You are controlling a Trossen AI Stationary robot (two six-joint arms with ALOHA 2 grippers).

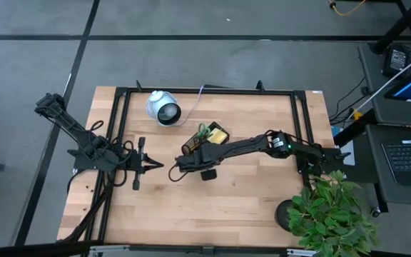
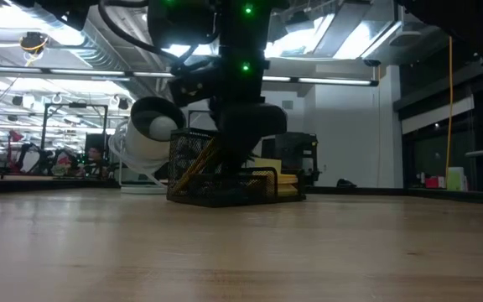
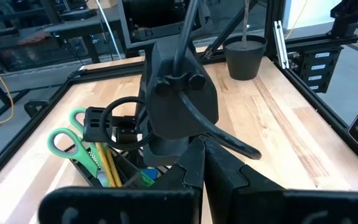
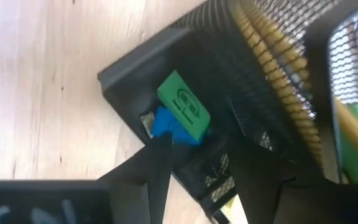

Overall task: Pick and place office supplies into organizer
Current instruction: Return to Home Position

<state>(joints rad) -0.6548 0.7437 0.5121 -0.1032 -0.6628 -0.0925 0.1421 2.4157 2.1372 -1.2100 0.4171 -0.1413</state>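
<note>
Green block (image 4: 183, 107) half-covers blue block (image 4: 165, 123); organizer (image 4: 135, 62) cropped.

Blue block (image 4: 165, 122) half-hidden under green block (image 4: 183, 106); organizer (image 4: 140, 60) cropped

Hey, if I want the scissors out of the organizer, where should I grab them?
Probably the green handle loops of the scissors, coming from above: they stick up out of the organizer, blades buried inside beside the pencils.
</note>
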